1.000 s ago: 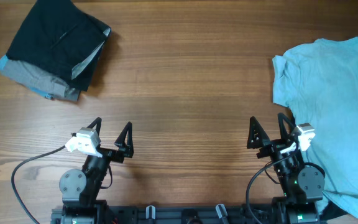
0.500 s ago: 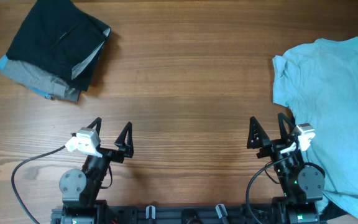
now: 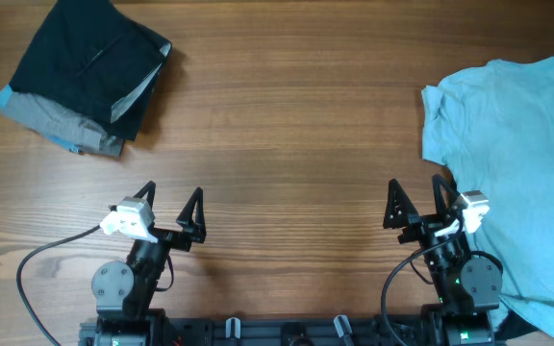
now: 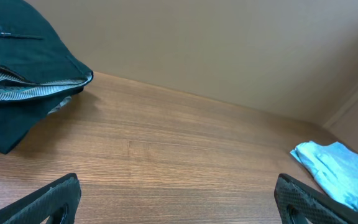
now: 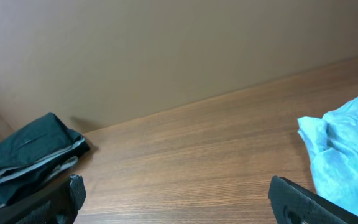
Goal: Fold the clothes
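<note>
At the far left of the table (image 3: 287,125), near the back edge, a folded stack (image 3: 83,72) of clothes is seen: a black garment lies on top, grey fabric shows beneath it, and a pale blue corner peeks out at the stack's left end. In the left wrist view the stack (image 4: 17,81) is seen at the upper left, with a plain wall (image 4: 229,50) behind the table.

Nearer the front, the left gripper (image 3: 173,192) is held over bare wood, its fingers (image 4: 55,199) spread wide apart and nothing between them. A black cable (image 3: 37,264) is looped to the left of its base.

The right gripper (image 3: 415,185) is held likewise, fingers (image 5: 309,202) wide apart and empty; its right finger lies just beside the edge of the T-shirt, and contact cannot be told.

The light-blue T-shirt (image 3: 517,163) is spread out, rumpled and unfolded, over the right end of the table, reaching from the back to the front edge beside the right arm's base. A bunched corner of the T-shirt (image 5: 347,149) is seen at the right of the right wrist view, and well apart from it the stack (image 5: 30,155) at the left.
</note>
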Controlling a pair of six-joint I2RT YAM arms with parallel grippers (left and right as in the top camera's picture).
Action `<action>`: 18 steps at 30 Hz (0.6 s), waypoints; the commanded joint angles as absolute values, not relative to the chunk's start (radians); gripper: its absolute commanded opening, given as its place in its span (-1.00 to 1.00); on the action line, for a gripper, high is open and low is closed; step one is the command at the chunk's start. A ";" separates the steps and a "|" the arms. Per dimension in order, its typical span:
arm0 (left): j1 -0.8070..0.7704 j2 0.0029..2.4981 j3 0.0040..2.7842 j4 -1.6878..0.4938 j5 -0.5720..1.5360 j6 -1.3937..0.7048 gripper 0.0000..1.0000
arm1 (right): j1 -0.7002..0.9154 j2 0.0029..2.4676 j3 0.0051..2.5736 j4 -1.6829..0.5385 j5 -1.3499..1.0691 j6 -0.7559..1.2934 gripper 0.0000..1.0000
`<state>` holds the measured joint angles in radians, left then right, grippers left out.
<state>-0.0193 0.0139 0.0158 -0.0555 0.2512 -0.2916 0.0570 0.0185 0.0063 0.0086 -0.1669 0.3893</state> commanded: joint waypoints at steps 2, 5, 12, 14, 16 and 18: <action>-0.017 0.006 0.006 -0.052 0.257 -0.300 1.00 | 0.053 0.021 0.005 0.012 -0.139 0.397 1.00; -0.017 0.009 0.006 -0.052 0.257 -0.300 1.00 | 0.053 0.021 0.005 0.011 -0.160 0.480 0.99; -0.017 0.054 0.006 -0.051 0.261 -0.351 1.00 | 0.053 0.054 0.006 0.021 -0.164 0.880 1.00; -0.017 0.058 0.009 -0.031 0.270 -0.392 1.00 | 0.053 0.062 0.007 0.073 -0.254 0.869 1.00; -0.017 0.058 0.037 0.001 0.273 -0.413 1.00 | 0.053 0.070 0.032 0.104 -0.328 0.799 1.00; -0.017 0.062 0.086 0.008 0.271 -0.402 1.00 | 0.053 0.088 0.087 0.089 -0.382 0.709 1.00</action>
